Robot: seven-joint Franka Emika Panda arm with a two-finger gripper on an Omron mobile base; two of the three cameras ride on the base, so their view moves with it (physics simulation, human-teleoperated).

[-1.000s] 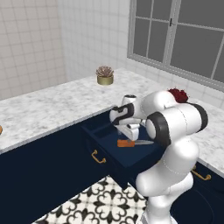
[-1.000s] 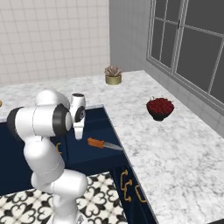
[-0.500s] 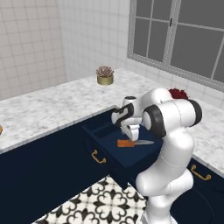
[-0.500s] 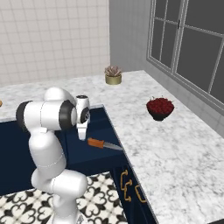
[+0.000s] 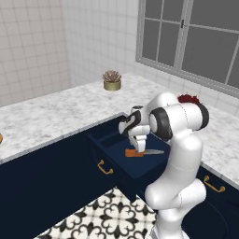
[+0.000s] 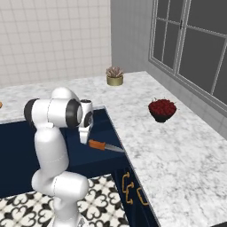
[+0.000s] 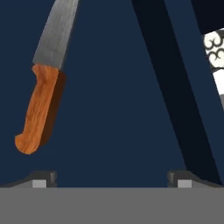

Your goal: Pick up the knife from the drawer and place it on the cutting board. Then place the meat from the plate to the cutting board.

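The navy drawer stands pulled out below the marble counter, its brass handle facing the room. On the drawer floor lies the knife, with an orange handle and a grey blade. My gripper hangs open just above the drawer floor, and the knife handle lies off to the side, near one fingertip and outside the gap. From the base, the gripper is right over the knife, also seen as the knife beside the gripper. The cutting board is out of view. An orange sliver at the counter's left edge may be the plate.
A dark bowl of red stuff sits on the counter to the right. A small potted plant stands by the back wall. The drawer's side wall runs close to one fingertip. More brass handles line the cabinet at the right.
The hand has come down into the drawer, closing in on the knife. The knife has not moved.
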